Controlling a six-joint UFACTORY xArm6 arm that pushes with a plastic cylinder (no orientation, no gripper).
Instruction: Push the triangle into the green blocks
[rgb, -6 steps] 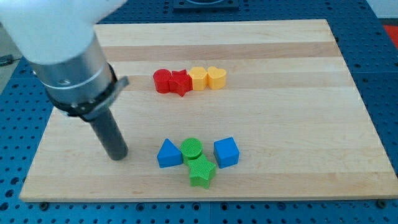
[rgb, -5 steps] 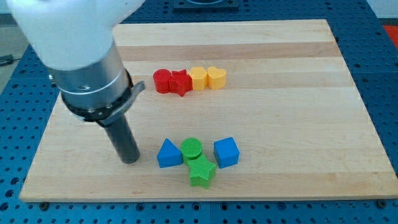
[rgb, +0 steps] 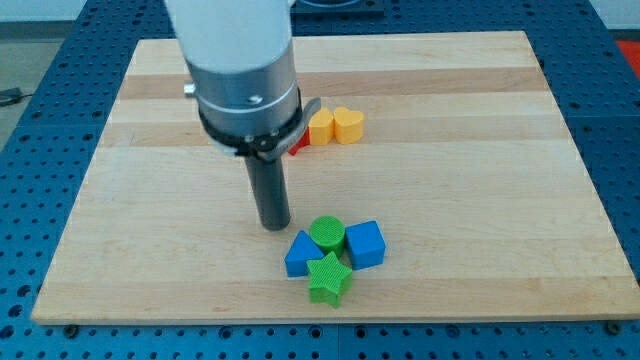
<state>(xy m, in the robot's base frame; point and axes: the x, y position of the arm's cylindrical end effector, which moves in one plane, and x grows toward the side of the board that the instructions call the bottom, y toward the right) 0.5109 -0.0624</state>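
In the camera view, my tip (rgb: 274, 224) stands on the wooden board (rgb: 480, 150), just above and to the view's left of the blue triangle (rgb: 300, 256). There is a small gap between them, so I judge that it does not touch the triangle now. The arm has no jaws at all, only the rod, so nothing is grasped or released.

The blue triangle lies near the view's bottom, and it touches the green cylinder (rgb: 326, 233) on its upper right and the green star (rgb: 329, 277) on its lower right. The blue cube (rgb: 365, 244) sits just right of the cylinder. So I judge the task is almost done or done: the triangle is already pressed into both green blocks.

At the view's top, the yellow blocks (rgb: 336, 126) stand in a row; a red block (rgb: 298, 146) is mostly hidden behind the arm.

Compared with the earlier frame, my tip has travelled from the far left side toward the right. The triangle has moved right and a little down, and the green blocks have shifted slightly too.
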